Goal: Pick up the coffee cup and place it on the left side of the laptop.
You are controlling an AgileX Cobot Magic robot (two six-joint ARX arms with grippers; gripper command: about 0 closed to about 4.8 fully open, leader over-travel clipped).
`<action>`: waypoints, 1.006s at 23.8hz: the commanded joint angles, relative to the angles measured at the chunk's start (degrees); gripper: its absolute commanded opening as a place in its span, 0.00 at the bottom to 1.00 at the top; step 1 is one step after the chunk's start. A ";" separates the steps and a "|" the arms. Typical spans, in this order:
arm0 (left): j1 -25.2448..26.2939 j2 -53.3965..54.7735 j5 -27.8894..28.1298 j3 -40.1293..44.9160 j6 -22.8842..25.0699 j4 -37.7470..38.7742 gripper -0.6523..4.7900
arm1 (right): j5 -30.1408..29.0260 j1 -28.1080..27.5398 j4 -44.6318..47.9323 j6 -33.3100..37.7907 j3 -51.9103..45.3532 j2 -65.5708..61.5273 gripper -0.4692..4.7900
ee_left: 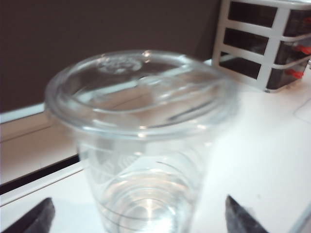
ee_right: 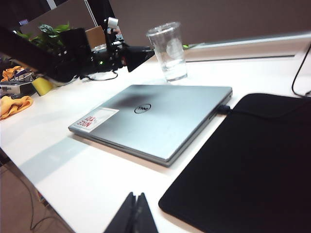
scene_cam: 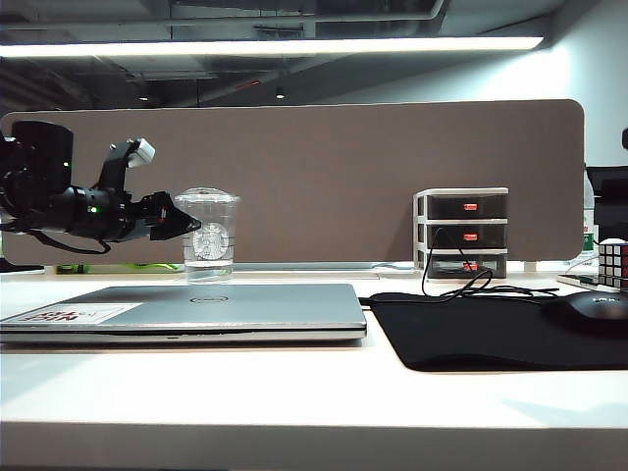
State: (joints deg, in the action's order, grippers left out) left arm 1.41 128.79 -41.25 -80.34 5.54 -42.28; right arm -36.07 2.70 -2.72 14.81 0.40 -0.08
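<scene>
On the exterior view we see the left gripper (scene_cam: 186, 224) reaching in level from the left, its dark fingertips at the side of the coffee cup (scene_cam: 209, 235), which stands upright on the bench (scene_cam: 294, 412) near its far edge, just behind the closed laptop (scene_cam: 186, 309). Whether the tips touch the cup we cannot tell from here. The left wrist view fills that gap: the cup (ee_left: 141, 141) sits between two dark fingers (ee_left: 240, 218) that stand wide apart, each clear of its wall, so nothing is gripped. That view also lets us look through the clear domed lid; the cup has some clear liquid in its lower part.

The right wrist view alone shows the right gripper (ee_right: 133, 216), low over the bench's near edge, its fingers pressed together on nothing. It also shows the black mouse pad (ee_right: 252, 165) just beside the laptop (ee_right: 155, 119), and a cable plugged into the laptop's side.

The exterior and left wrist views give us the small drawer unit (scene_cam: 461, 234) by the far edge, with three dark drawers pushed in; we cannot see their contents.
</scene>
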 commanded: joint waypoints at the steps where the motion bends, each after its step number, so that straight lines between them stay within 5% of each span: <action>1: 0.46 3.72 -5.73 -7.21 0.52 3.89 1.00 | -0.09 0.02 -1.05 0.20 -0.37 0.11 0.09; 7: 0.37 7.54 -8.07 -16.44 2.54 18.05 1.00 | -0.02 0.00 -1.55 0.17 -0.37 0.11 0.09; 24: -2.54 7.58 -6.91 -18.71 3.06 12.59 1.00 | 0.13 -0.07 -1.49 0.13 -0.37 0.11 0.09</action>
State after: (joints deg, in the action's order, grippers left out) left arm -0.58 136.62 -48.73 -98.63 8.12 -28.47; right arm -36.03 2.66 -4.67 14.81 0.40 -0.08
